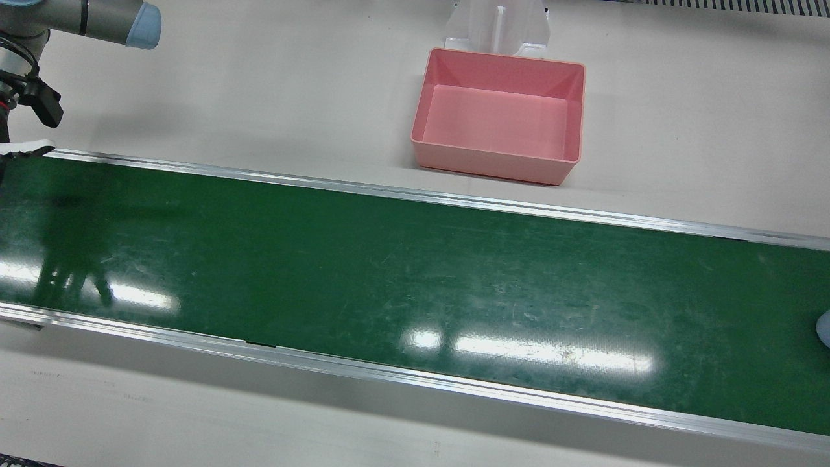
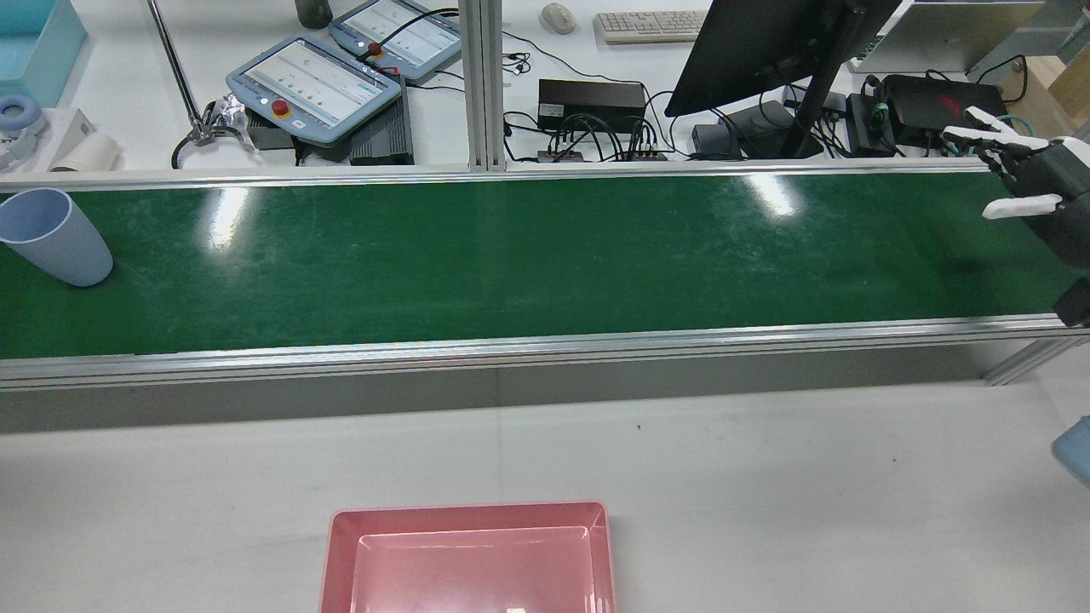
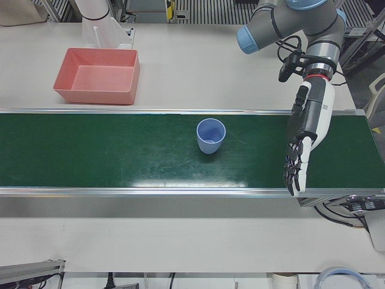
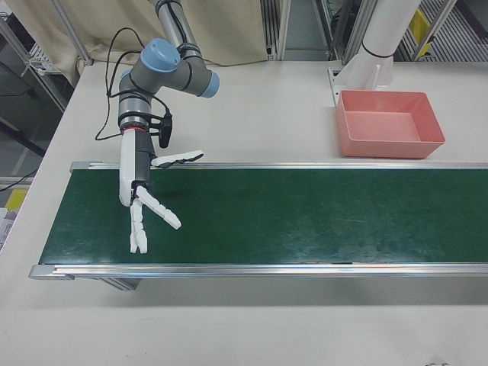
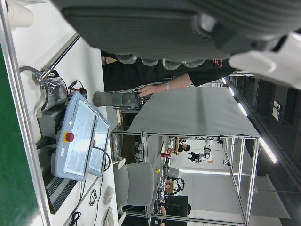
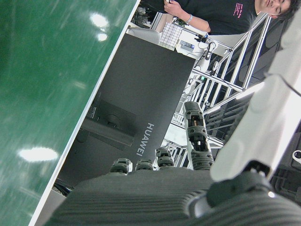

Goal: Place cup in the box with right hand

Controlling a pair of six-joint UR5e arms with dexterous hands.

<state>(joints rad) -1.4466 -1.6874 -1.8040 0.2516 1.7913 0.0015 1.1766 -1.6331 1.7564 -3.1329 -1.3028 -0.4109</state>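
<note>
A light blue cup (image 3: 210, 135) stands upright on the green conveyor belt (image 3: 120, 156); it also shows at the far left of the rear view (image 2: 53, 236) and as a sliver at the right edge of the front view (image 1: 824, 327). The empty pink box (image 1: 498, 162) sits on the white table beside the belt, also in the right-front view (image 4: 389, 149). My right hand (image 4: 146, 200) is open, fingers spread, over the belt's other end, far from the cup; it shows at the right edge of the rear view (image 2: 1026, 183). My left hand (image 3: 305, 141) is open, fingers nearly level, over the belt beside the cup.
Aluminium rails (image 1: 415, 194) edge the belt on both sides. A white arm pedestal (image 1: 496, 26) stands just behind the box. Beyond the belt in the rear view are control pendants (image 2: 315, 81), a monitor (image 2: 766, 42) and cables.
</note>
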